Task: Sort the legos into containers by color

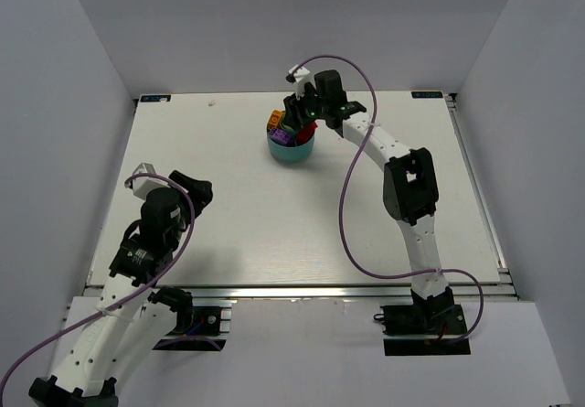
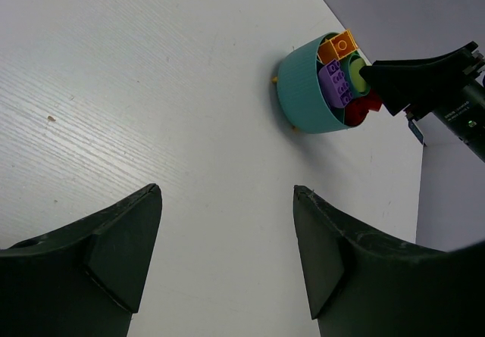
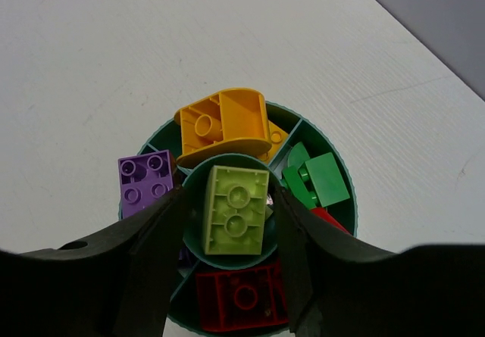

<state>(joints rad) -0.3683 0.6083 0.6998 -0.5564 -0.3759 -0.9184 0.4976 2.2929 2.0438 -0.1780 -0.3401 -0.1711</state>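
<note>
The round teal bowl (image 1: 291, 152) stands at the far middle of the table; it also shows in the left wrist view (image 2: 301, 87). In the right wrist view its rim (image 3: 161, 136) rings several wedges: an orange brick (image 3: 221, 125), a purple brick (image 3: 145, 182), dark green bricks (image 3: 318, 179) and a red brick (image 3: 241, 295). A lime green brick (image 3: 235, 210) lies studs-down in the central cup. My right gripper (image 3: 227, 201) hangs right over the cup, open, a finger on each side of the lime brick, with a gap at the left. My left gripper (image 2: 226, 189) is open and empty over bare table.
White walls close in the table on three sides. The right arm (image 1: 407, 187) reaches across the right half to the bowl, trailing a purple cable (image 1: 347, 206). The left arm (image 1: 155, 229) stays raised at the near left.
</note>
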